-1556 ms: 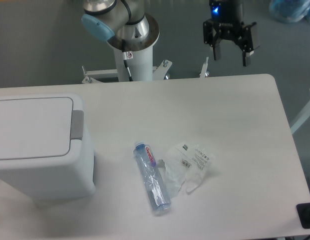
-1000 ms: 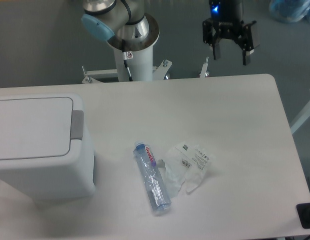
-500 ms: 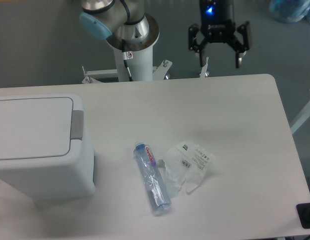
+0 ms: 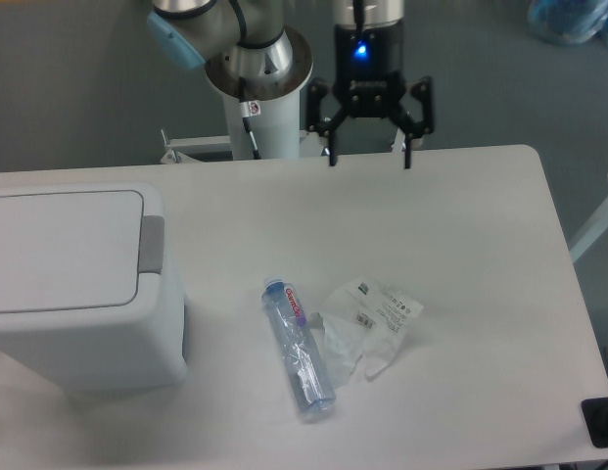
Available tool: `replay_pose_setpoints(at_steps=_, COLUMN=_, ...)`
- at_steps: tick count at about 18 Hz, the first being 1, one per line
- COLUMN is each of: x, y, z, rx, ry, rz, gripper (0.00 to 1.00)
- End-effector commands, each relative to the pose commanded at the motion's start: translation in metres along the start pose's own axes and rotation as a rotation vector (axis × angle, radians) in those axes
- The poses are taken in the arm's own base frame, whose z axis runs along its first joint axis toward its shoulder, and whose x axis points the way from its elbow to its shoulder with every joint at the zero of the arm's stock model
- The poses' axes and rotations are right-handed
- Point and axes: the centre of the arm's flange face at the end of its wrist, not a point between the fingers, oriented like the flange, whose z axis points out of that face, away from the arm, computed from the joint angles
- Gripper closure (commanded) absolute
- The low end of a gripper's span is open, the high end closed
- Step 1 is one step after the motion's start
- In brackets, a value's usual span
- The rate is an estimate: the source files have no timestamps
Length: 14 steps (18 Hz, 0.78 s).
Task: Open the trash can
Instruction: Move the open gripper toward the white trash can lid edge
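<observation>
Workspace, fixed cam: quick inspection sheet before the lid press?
Surface: white table, no spills seen.
Job's things: trash can at the left edge, lid shut, grey button tab on its right side, untouched.
Clutter: plastic bottle lying on its side mid-table; crumpled clear wrapper touching its right side.
Grippers: gripper open, empty, over the table's far edge, well right of the tab.
Cables: one thin cable on the arm's base column.
Surroundings: grey floor; dark object at the bottom right corner.
</observation>
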Motion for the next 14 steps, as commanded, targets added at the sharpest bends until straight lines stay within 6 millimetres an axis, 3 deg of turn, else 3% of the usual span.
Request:
replay_pose_setpoints(at_steps=7, x=0.057, y=-0.027, z=0.021, rx=0.028, ry=0.067, rz=-0.072, gripper=0.0)
replay_pose_setpoints(at_steps=14, x=0.083, y=-0.042, z=0.026, rx=0.03, ry=0.103, rz=-0.098, gripper=0.0)
